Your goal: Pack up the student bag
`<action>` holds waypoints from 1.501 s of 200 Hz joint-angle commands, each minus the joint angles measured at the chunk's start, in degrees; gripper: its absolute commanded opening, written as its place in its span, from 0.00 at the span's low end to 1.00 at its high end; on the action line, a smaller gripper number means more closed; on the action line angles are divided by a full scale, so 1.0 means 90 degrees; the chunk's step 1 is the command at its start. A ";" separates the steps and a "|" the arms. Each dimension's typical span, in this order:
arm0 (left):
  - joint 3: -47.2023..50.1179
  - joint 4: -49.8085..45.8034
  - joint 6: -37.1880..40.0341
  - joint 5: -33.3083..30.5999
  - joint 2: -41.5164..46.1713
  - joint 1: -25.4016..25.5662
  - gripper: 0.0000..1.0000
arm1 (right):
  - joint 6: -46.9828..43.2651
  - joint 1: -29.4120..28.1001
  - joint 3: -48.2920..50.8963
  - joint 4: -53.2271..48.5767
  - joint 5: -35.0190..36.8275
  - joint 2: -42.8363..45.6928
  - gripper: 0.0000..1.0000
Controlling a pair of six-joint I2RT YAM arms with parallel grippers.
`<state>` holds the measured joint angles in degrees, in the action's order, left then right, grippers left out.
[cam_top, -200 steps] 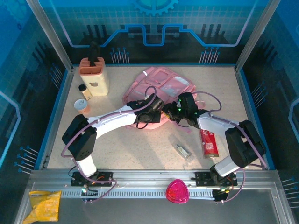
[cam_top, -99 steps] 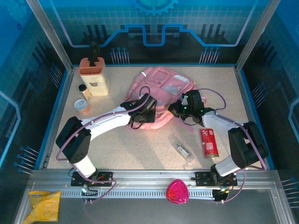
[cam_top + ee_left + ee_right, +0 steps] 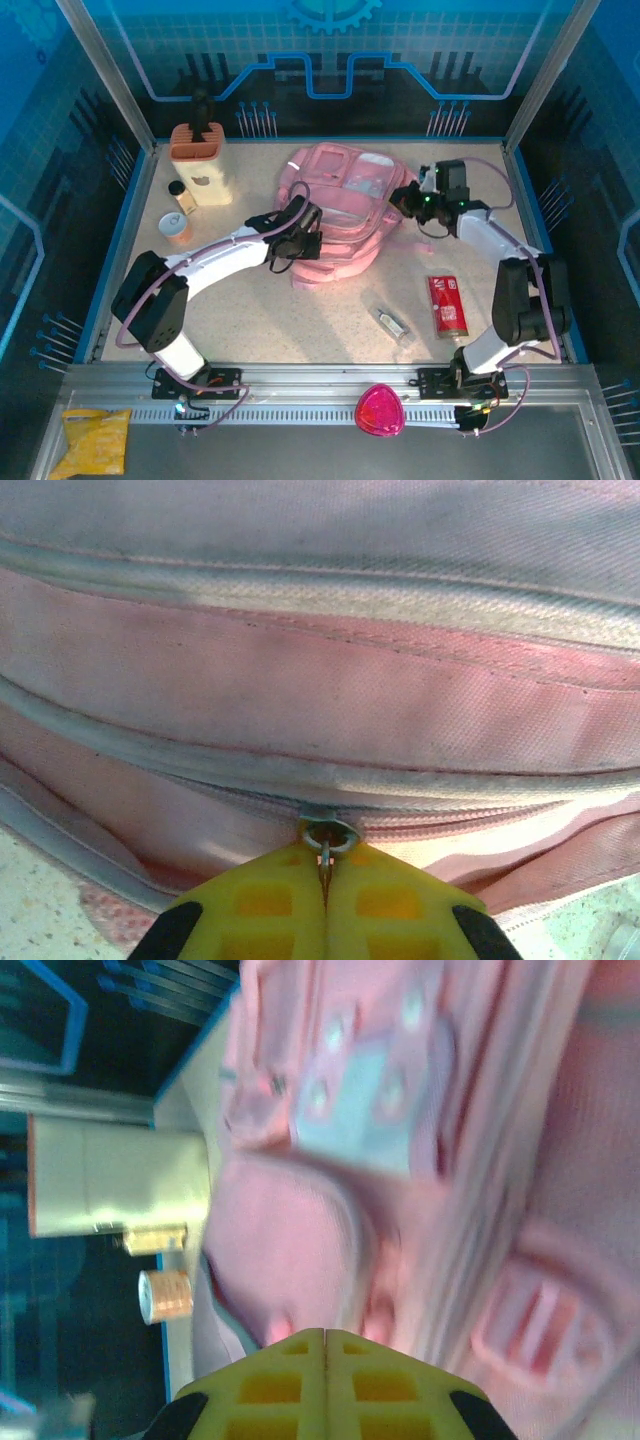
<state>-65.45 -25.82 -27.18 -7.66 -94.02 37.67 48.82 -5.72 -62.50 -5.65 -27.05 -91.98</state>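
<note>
Tabletop (image 3: 250, 300): student bag (image 3: 340, 205); wrist view: left end effector (image 3: 325, 865) pinching zip (image 3: 326, 837)

The student bag (image 3: 338, 208) is a large, soft pink backpack lying flat on the bench (image 3: 250, 300), toward the far middle, with its glossy translucent front pockets (image 3: 365, 180) facing up. Its body is slumped and creased rather than filled out. Up close, a pale zip (image 3: 200, 755) runs across the woven pink fabric, ending at a small metal zip pull (image 3: 324, 840).
</note>
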 commanded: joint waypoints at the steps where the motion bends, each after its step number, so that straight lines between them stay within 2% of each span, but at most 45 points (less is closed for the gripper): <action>1: -0.0345 -0.0045 -0.0315 0.0384 -0.0213 0.0417 0.00 | -0.0398 0.0023 -0.0556 -0.0410 -0.0143 -0.0344 0.16; 18: -0.0738 -0.0033 -0.0440 0.0370 -0.0475 0.0625 0.00 | -0.0388 -0.0085 -0.0410 -0.0552 -0.0040 -0.0040 0.23; 34: -0.0943 -0.0105 -0.0561 0.0255 -0.0648 0.0642 0.00 | -0.0170 -0.0335 0.0027 -0.0586 0.0168 0.0442 0.36; 71: -0.1015 -0.0206 -0.0530 0.0118 -0.0630 0.0643 0.00 | 0.1102 -0.1213 0.1298 -0.0173 0.0730 0.1486 0.49; 94: -0.0905 -0.0192 -0.0491 0.0112 -0.0567 0.0647 0.00 | 0.2296 -0.1837 0.2411 0.0907 0.1222 0.1922 0.54; 128: -0.0804 -0.0061 -0.0496 0.0148 -0.0530 0.0646 0.00 | 0.3148 -0.2539 0.2717 0.1504 0.1881 0.1912 0.57; 166: -0.0792 -0.0046 -0.0496 0.0168 -0.0495 0.0647 0.00 | 0.3587 -0.2739 0.2751 0.2122 0.2178 0.1497 0.51; 184: -0.0743 -0.0034 -0.0462 0.0152 -0.0442 0.0639 0.00 | 0.3534 -0.2855 0.2631 0.1898 0.2488 0.1437 0.49; 196: -0.0731 -0.0021 -0.0457 0.0138 -0.0440 0.0641 0.00 | 0.3649 -0.2864 0.2627 0.1768 0.2617 0.1339 0.44; 208: -0.0733 0.0021 -0.0465 0.0197 -0.0448 0.0648 0.00 | 0.3792 -0.2860 0.2800 0.2231 0.2712 0.1238 0.41; 242: -0.0744 0.0067 -0.0457 0.0317 -0.0441 0.0645 0.00 | 0.3588 -0.2908 0.2458 0.1888 0.2983 0.1037 0.41; 260: -0.0762 0.0006 -0.0380 0.0322 -0.0405 0.0644 0.00 | 0.3288 -0.2867 0.2335 0.1884 0.3097 0.0973 0.30; 271: -0.0737 -0.0057 -0.0320 0.0333 -0.0360 0.0646 0.00 | 0.2967 -0.2843 0.2218 0.1767 0.3117 0.0961 0.27; 283: -0.0676 -0.0116 -0.0221 0.0336 -0.0309 0.0641 0.00 | 0.2820 -0.2803 0.2120 0.1450 0.3139 0.0986 0.11; 300: -0.0587 -0.0261 -0.0153 0.0081 -0.0249 0.0639 0.00 | 0.2681 -0.2758 0.2207 0.1540 0.3157 0.1102 0.00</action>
<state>-71.83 -26.63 -30.61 -6.15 -99.70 43.51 77.32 -31.14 -41.30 9.10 -2.07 -82.74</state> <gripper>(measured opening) 0.054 0.058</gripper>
